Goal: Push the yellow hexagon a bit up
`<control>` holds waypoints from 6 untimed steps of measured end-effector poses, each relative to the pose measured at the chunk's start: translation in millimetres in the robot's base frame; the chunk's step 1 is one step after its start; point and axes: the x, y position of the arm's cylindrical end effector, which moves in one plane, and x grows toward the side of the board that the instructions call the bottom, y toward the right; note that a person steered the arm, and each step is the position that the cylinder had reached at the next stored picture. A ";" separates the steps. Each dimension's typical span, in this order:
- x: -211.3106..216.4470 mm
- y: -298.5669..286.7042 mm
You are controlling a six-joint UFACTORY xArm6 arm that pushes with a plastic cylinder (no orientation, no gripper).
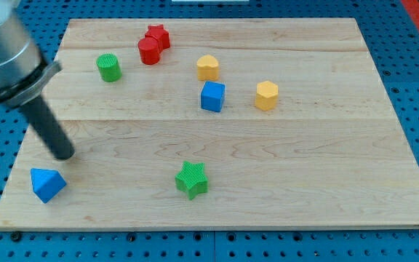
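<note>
No gripper on this rig, so nothing opens, closes or holds: just the dark rod. My tip (63, 154) is down on the wooden board (326, 189) near its left edge, in the lower-left area, touching no block. The nearest block is the blue triangle-like block (47, 183), just below and slightly left of my tip, by the bottom-left corner, with a small gap between them.

Arm pose: the rod comes in from the view's top-left, tilted, its grey cylindrical housing (2, 47) over the board's top-left corner and blurred.

The yellow hexagon (266, 95) sits right of centre in the upper half, well apart from my tip, with most of the board's width between them. The blue cube (212, 96) is beside it on the left, with a gap. A second yellow block (208, 68), shape unclear, is just above the cube.

Near the top edge, left of centre: the red star (158, 35) and the red cylinder (149, 52), touching. The green cylinder (108, 67) is left of those. The green star (192, 179) lies near the bottom edge, about mid-width.
</note>
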 end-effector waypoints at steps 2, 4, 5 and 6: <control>-30.5 242.2; -53.9 334.2; -64.5 323.7; -71.1 294.4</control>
